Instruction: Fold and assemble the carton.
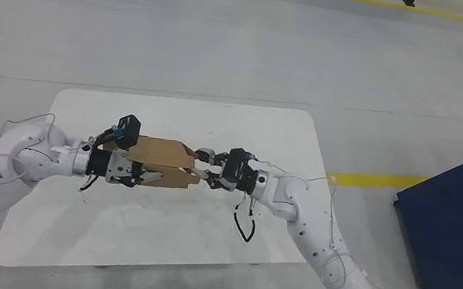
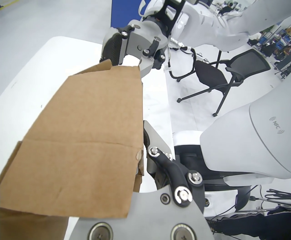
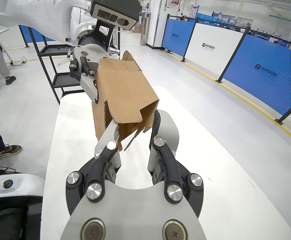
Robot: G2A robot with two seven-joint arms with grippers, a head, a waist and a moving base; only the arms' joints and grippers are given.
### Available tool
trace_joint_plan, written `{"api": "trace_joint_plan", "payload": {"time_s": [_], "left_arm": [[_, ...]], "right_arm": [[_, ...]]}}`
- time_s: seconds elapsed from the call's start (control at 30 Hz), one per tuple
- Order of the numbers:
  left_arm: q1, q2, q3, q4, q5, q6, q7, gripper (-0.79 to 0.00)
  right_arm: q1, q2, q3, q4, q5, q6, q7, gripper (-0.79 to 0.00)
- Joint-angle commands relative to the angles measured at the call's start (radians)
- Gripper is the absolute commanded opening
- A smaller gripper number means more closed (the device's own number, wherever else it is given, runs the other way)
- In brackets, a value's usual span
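From above, the left gripper [image 1: 140, 174] is grasping one end of the carton [image 1: 163, 150] over the table [image 1: 257, 130], and the right gripper [image 1: 204, 176] is meeting the other end. In the left wrist view, the carton's brown wall is lying along that pincer's finger. In the right wrist view, the right fingers [image 3: 156, 122] are standing spread around the open end, not clenched. The body is squared into a tube, but the end flaps [image 3: 127, 116] are hanging unfolded, so I judge that closing the ends is left to do.
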Motion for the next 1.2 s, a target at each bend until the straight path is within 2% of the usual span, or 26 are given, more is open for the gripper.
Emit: {"api": "trace_joint_plan", "payload": {"time_s": [0.0, 0.13, 0.4, 0.6, 0.7, 1.0, 1.17], "left_arm": [[0.001, 0.001, 0.000, 0.001, 0.028, 0.000, 0.024, -0.785], [0.000, 0.000, 0.007, 0.004, 0.075, 0.000, 0.057, -0.785], [-0.007, -0.001, 0.023, 0.013, 0.125, 0.000, 0.109, -0.785], [-0.015, -0.001, 0.035, 0.018, 0.144, 0.000, 0.136, -0.785], [-0.019, 0.000, 0.040, 0.019, 0.153, 0.000, 0.150, -0.785], [-0.027, 0.001, 0.055, 0.026, 0.177, 0.000, 0.186, -0.785], [-0.032, 0.002, 0.062, 0.029, 0.188, 0.000, 0.201, -0.785]], "right_arm": [[0.004, 0.000, -0.003, 0.004, 0.014, -0.011, 0.010, -0.548], [0.016, -0.001, -0.005, 0.015, 0.044, -0.016, 0.030, -0.597], [0.021, -0.001, -0.004, 0.020, 0.063, -0.013, 0.039, -0.646], [0.027, -0.002, -0.010, 0.020, 0.069, -0.011, 0.059, -0.723], [0.029, -0.002, -0.013, 0.021, 0.077, -0.013, 0.069, -0.699], [0.059, -0.003, -0.037, 0.042, 0.131, -0.088, 0.123, -0.508], [0.083, -0.003, -0.049, 0.066, 0.174, -0.133, 0.152, -0.459]]}}
